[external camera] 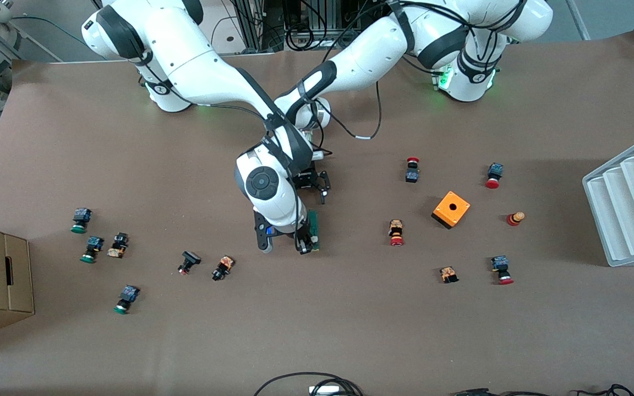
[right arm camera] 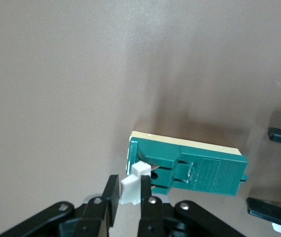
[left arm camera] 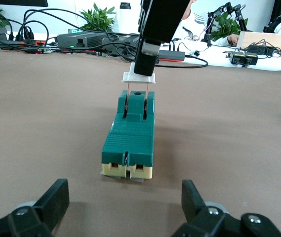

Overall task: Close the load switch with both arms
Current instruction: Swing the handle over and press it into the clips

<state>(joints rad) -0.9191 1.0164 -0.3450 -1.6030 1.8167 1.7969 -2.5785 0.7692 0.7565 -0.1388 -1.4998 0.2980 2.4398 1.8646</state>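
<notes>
1. Brown table (external camera: 350,330), mid-area: I see one load switch (external camera: 315,228), green, lying flat, well away from every edge.
2. Two arms. Right gripper (right arm camera: 130,190) pinches the switch's white handle (right arm camera: 133,182), fingers narrow.
3. Left gripper (external camera: 317,184) sits just beside the switch's end toward the bases, fingers wide, holding nothing.
4. I count twelve small push buttons, one orange box (external camera: 451,209), one white tray (external camera: 630,198).
5. Only wrist views show the handle raised; front view hides it under the right arm.
</notes>
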